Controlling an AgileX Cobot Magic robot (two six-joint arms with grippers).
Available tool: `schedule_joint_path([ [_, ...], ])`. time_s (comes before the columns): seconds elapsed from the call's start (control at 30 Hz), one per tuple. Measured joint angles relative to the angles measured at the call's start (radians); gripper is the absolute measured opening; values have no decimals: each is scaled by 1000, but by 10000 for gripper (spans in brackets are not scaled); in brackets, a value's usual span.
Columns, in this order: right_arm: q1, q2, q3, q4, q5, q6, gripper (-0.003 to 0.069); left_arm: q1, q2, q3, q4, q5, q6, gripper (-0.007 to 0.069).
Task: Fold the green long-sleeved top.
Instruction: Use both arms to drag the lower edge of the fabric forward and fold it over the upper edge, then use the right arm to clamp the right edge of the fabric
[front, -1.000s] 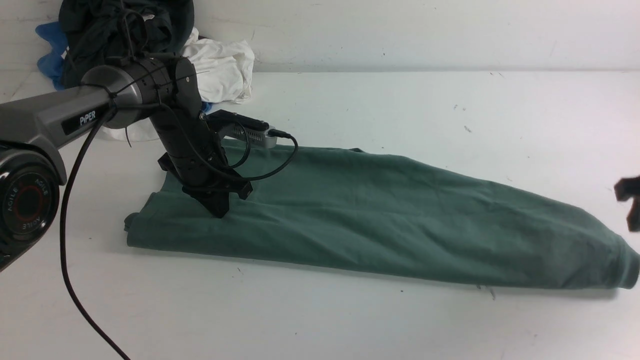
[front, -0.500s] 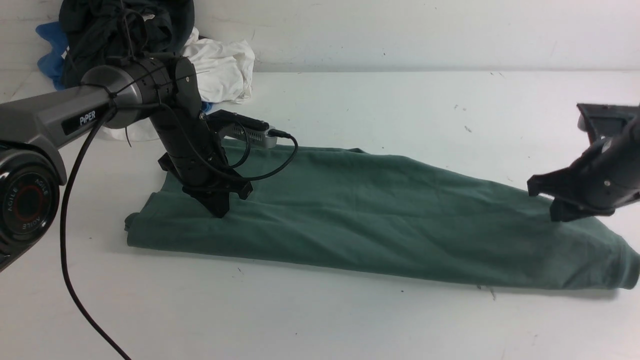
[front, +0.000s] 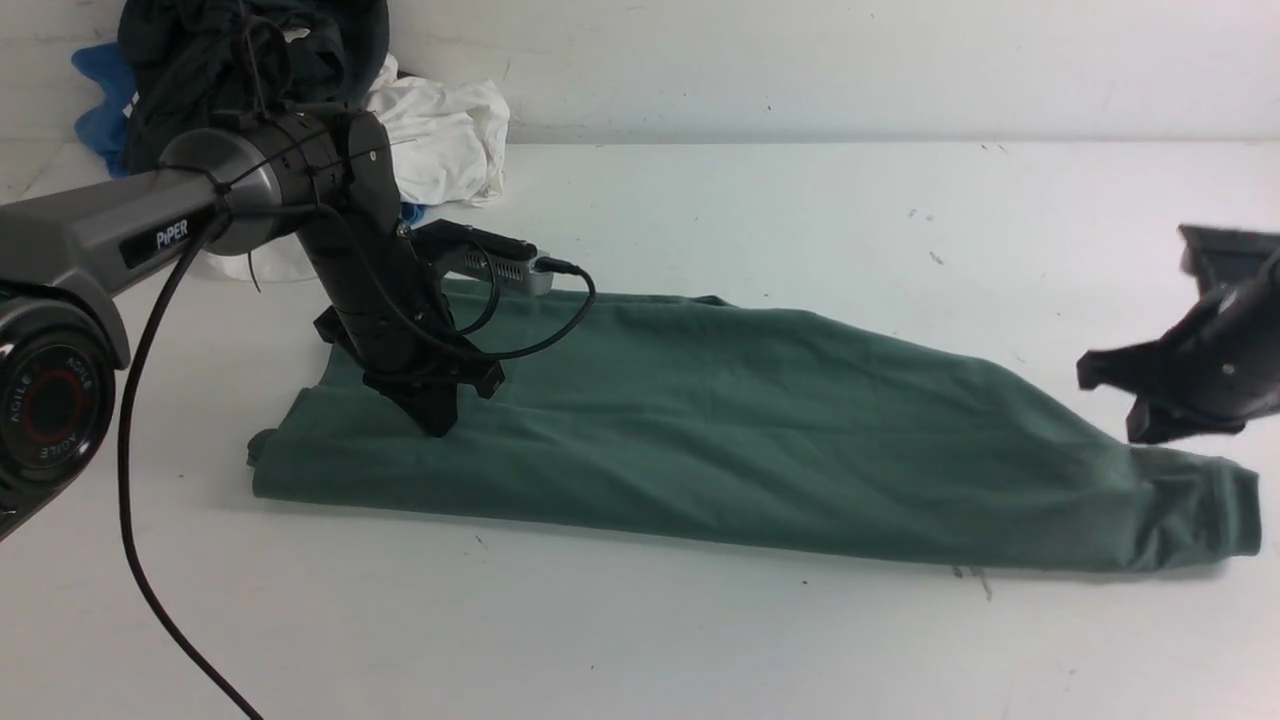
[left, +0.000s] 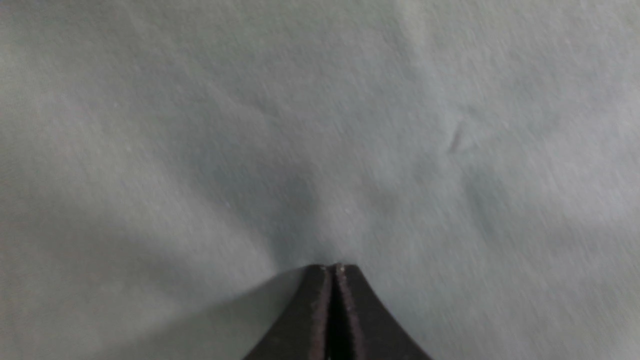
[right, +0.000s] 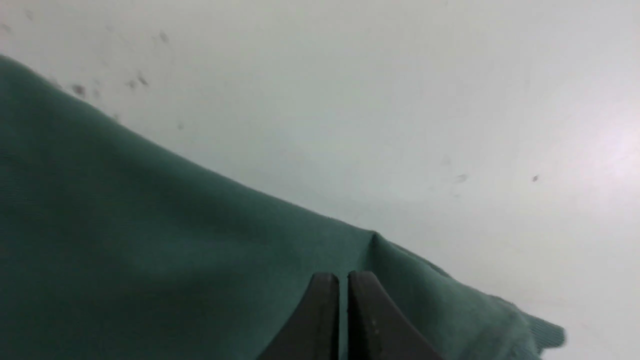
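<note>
One item: top, a long narrow band across the table; its left end is by the left arm and its cuff end is far right.
Far left, back: heap of black, white and blue clothes, well apart from the work and best left alone.
Left claw: jaws together, tip pressed down into the top near its left end. The wrist view shows cloth dimpled round the tip. It pins the cloth and does not hold it.
Middle: cloth lies flat, with a few shallow wrinkles running lengthwise.
Right claw: jaws drawn to a thin slit at the top's far edge, just short of the cuff. A ridge of cloth runs up to the tips, but whether the claw holds any of it cannot be told.
Step in hand (judged): work toward bringing the right end over to the left, halving the band; whether the right claw must first take a grip cannot be told.
Doing it well: with the end gripped, lift only enough to clear the lower layer, and travel straight along the band so the edges stack. The left claw's pin should stop the left end sliding.
Risk: a thin pinch may slip, or take one layer only and leave the cuff trailing.
Landing: lay the end just beside the left claw, not on it.
</note>
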Motion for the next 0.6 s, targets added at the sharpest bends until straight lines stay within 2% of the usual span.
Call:
schedule_joint_path([
  [0.17, 0, -177, -7, -59, 82, 8, 126, 1, -102, 0, -7, 17, 4, -8],
  [0.3, -2, -210, -2, -109, 134, 52, 244, 1, -149, -2, -25, 20, 16, -8],
  [0.33, -7, -210, 15, -129, 132, 83, 303, 1, -157, -2, -36, 26, 24, -8],
  [0.43, -41, -209, 112, -151, 81, 153, 424, 1, -155, -1, -53, 51, 31, -8],
  [0.47, -44, -209, 119, -152, 71, 161, 429, 1, -155, -1, -53, 52, 31, -8],
  [0.5, -75, -204, 193, -155, 16, 184, 472, 1, -154, -1, -60, 52, 33, -8],
  [0.6, -118, -178, 252, -143, -52, 193, 502, 1, -154, -1, -65, 52, 35, -8],
])
